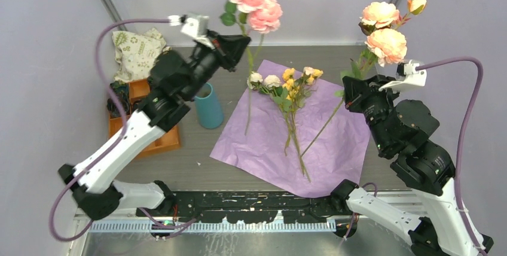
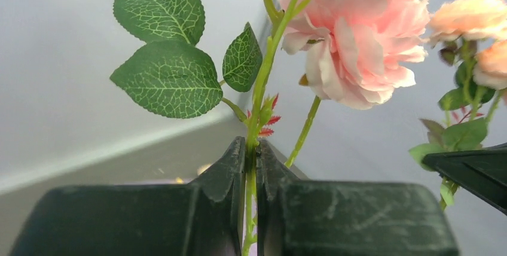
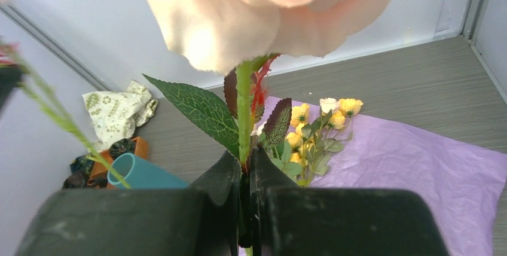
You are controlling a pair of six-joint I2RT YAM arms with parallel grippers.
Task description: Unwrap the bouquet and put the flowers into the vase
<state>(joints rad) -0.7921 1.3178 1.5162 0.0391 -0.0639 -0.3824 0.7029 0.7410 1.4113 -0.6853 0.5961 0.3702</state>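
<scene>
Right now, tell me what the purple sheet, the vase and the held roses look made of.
The purple sheet: thin matte paper, finely creased. The vase: smooth teal, probably plastic, unsure. The roses: likely artificial, fabric-like petals, printed-looking leaf veins.

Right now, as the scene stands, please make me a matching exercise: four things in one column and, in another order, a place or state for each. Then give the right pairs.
Column one
1. left gripper
2. right gripper
3. vase
4. paper

Column two
A. spread flat under the small flowers
B. shut on the stem of the peach rose
C. standing beside the tray
D. shut on the stem of the pink rose

Pairs: 1-D, 2-B, 3-C, 4-A
</scene>
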